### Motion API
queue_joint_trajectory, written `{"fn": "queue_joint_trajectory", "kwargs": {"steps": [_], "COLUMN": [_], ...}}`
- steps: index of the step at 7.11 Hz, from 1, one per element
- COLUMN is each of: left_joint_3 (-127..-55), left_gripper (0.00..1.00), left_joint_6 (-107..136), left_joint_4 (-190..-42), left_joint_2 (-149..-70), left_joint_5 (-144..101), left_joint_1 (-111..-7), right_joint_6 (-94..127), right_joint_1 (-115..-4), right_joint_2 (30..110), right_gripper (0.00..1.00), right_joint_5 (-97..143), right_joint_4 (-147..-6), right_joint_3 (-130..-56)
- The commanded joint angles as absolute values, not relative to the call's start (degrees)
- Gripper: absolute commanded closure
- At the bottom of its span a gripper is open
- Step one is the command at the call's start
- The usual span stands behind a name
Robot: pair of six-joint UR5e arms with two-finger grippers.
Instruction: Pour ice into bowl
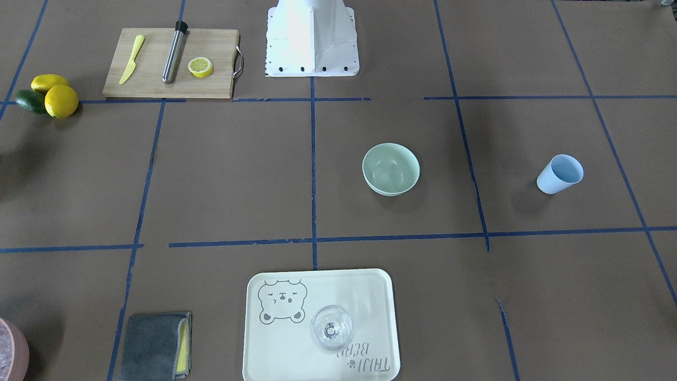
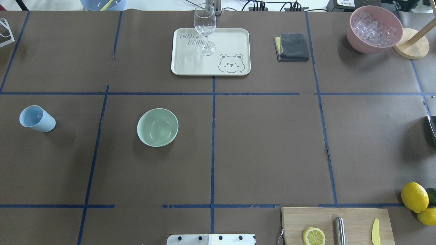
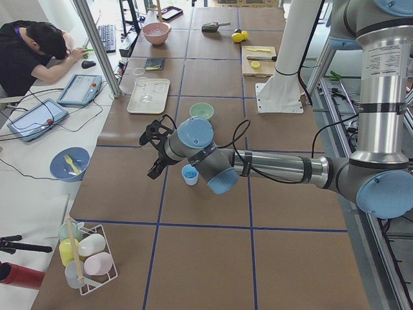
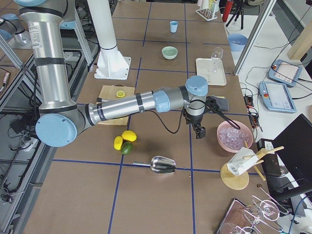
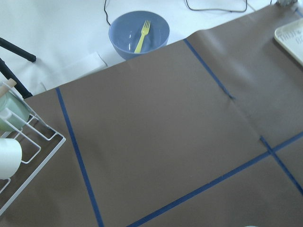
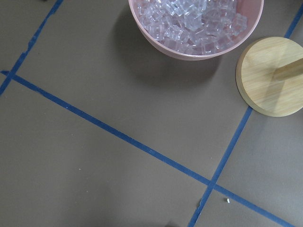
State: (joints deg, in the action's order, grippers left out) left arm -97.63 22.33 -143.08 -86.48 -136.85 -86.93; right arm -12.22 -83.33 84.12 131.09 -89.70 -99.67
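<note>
The mint-green bowl (image 2: 157, 127) stands empty on the brown table, also in the front view (image 1: 391, 169). The ice (image 2: 373, 27) is heaped in a pink container (image 2: 357, 42) at the far right corner, and fills the top of the right wrist view (image 6: 189, 19). My left gripper (image 3: 153, 152) hovers above the table close to a light blue cup (image 2: 35, 119). My right gripper (image 4: 199, 131) hovers just beside the pink container (image 4: 235, 137). Both grippers show only in side views, and they are open.
A tray (image 2: 190, 64) with a clear stemmed glass (image 2: 205, 30) and a grey cloth (image 2: 292, 47) lie at the far side. A cutting board (image 2: 354, 217), lemons (image 2: 414, 196), a metal scoop (image 4: 163, 165) and a wooden stand (image 2: 410, 47) are on the right.
</note>
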Motion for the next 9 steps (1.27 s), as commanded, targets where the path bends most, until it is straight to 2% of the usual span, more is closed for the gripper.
{"fn": "queue_joint_trajectory", "kwargs": {"steps": [1, 3, 5, 7, 9], "left_joint_3": [-98.17, -102.72, -102.92, -102.48, -97.85], "left_gripper": [0.0, 0.0, 0.0, 0.0, 0.0], "left_joint_6": [36.84, 49.6, 60.87, 70.26, 73.91], "left_joint_4": [-155.88, -156.96, -160.13, -160.14, -159.96], "left_joint_2": [-83.43, -78.43, -72.97, -70.59, -70.4], "left_joint_5": [-116.75, -98.1, -75.77, -56.62, -44.69], "left_joint_1": [-72.42, -57.99, -40.68, -27.23, -21.46], "right_joint_6": [-11.87, -10.03, -10.11, -10.11, -10.02], "right_joint_1": [-83.5, -83.5, -83.5, -83.5, -83.5], "right_joint_2": [85.08, 85.6, 85.69, 85.69, 85.78], "right_gripper": [0.0, 0.0, 0.0, 0.0, 0.0], "right_joint_5": [131.13, 131.13, 131.13, 131.13, 131.13], "right_joint_4": [-89.74, -89.74, -89.74, -89.74, -89.74], "right_joint_3": [-99.76, -100.02, -100.02, -100.02, -100.02]}}
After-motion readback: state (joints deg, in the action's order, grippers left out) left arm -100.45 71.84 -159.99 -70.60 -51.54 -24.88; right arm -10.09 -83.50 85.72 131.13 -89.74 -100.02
